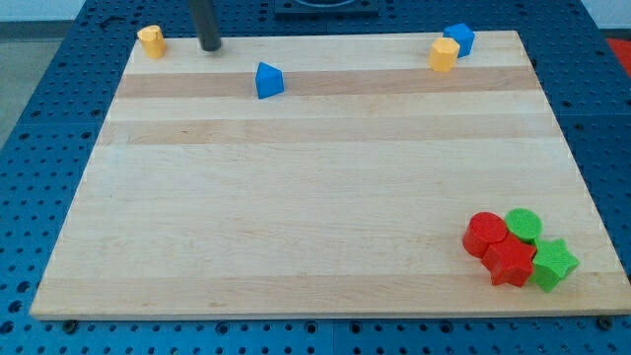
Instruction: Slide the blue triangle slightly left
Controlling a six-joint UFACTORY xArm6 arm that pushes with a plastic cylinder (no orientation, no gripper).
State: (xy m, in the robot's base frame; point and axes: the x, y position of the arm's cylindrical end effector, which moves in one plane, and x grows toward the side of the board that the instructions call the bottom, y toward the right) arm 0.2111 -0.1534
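Rod end: my tip (pixel 211 46) set on the counter (pixel 296 197) close to the edge at the view's top, left of centre. No claw fitted to this arm; a straight dark rod only, so no open or closed state to report.

Task item: blue triangle (pixel 268 81), standing on the counter in the upper left part of the view. Position relative to my tip: to the view's right and slightly toward the view's bottom, near but apart, with bare wood showing between the two.

Other blocks near the top edge:
- Yellow block (pixel 151 41) at the top left corner of the counter, to the view's left of my tip; shape not clear.
- Second yellow block (pixel 444 55) near the top right corner, touching or just beside a blue block (pixel 459 38) placed at its upper right.

Cluster at the bottom right corner, all packed together and well apart from the blue triangle:
- Red round block (pixel 484 233) on the cluster's left.
- Green round block (pixel 524 224) at its top.
- Red star (pixel 510 263) at the bottom centre.
- Green star (pixel 552 263) on the right, nearest the counter's right edge.
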